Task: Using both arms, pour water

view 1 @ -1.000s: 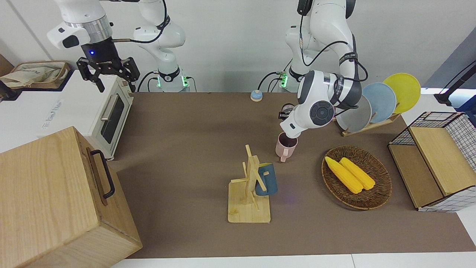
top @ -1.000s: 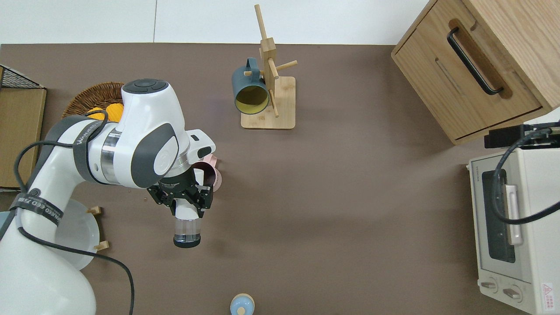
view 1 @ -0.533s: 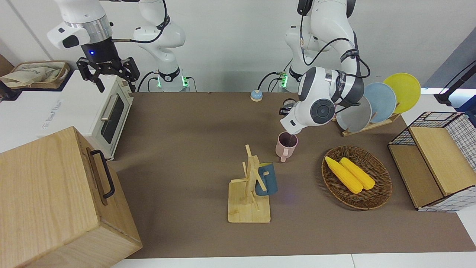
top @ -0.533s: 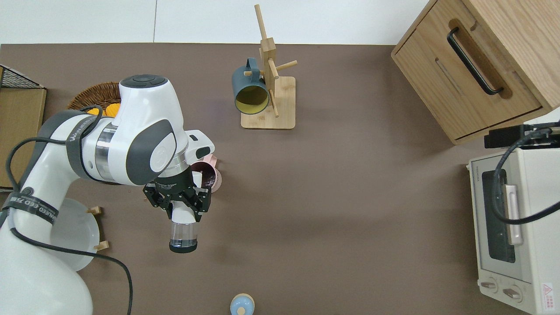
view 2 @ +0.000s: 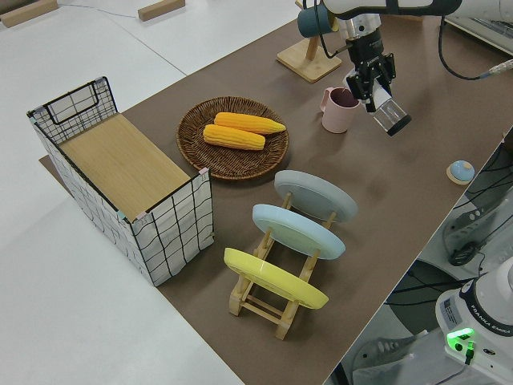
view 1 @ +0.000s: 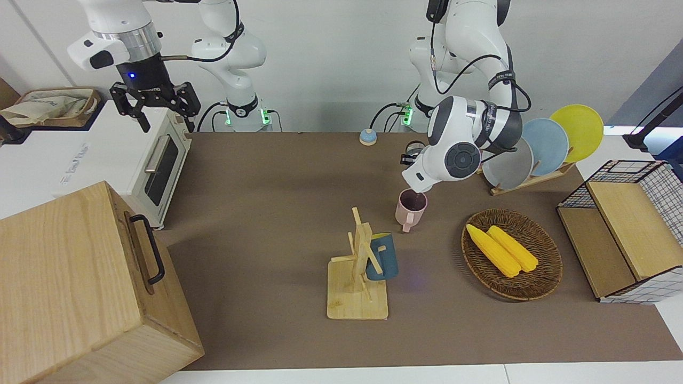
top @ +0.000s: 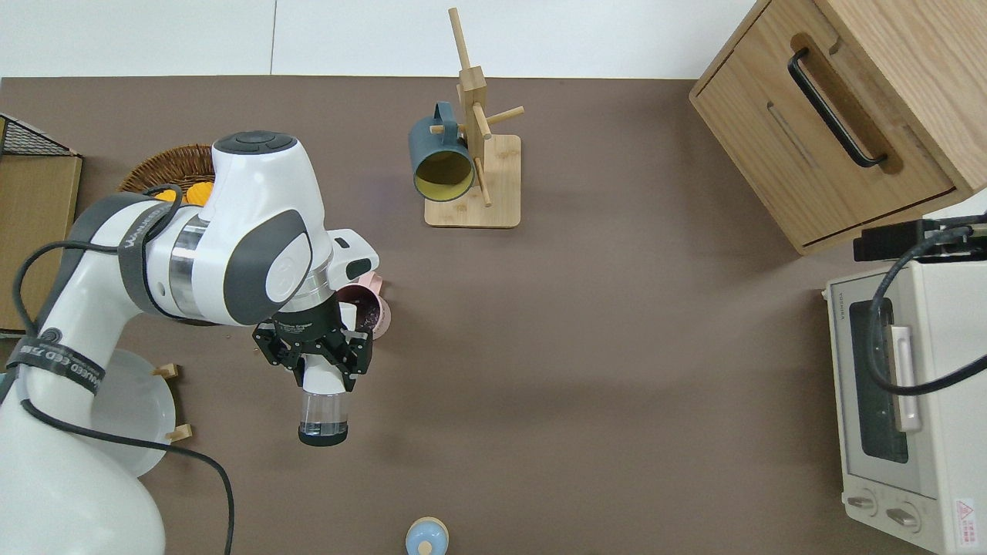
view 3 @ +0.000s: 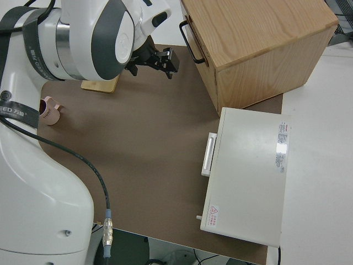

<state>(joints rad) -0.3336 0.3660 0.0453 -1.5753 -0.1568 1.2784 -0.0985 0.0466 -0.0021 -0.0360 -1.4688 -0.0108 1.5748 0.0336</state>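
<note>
My left gripper (top: 324, 370) is shut on a clear cup (top: 324, 412) with a dark end and holds it tilted almost on its side, well above the table. The cup's dark end points toward the robots. It shows in the left side view too (view 2: 391, 118). A pink mug (top: 370, 312) stands upright on the brown table beside the gripper, farther from the robots than the cup. Its inside looks dark (view 1: 412, 201). In the front view the left arm's wrist hides the gripper. The right arm is parked and its gripper (view 1: 165, 114) is open and empty.
A wooden mug tree (top: 474, 154) carries a blue mug (top: 441, 162). A wicker basket (view 1: 533, 288) holds two corn cobs. A plate rack (view 2: 264, 301), a wire-sided box (view 2: 172, 233), a wooden cabinet (view 1: 64, 288), a toaster oven (view 1: 160, 165) and a small blue knob (top: 426, 537) are also here.
The left arm has lifted a little and drawn the clear cup slightly away from the pink mug, toward the robots. It has hardly moved in the last half second. The right arm is still.
</note>
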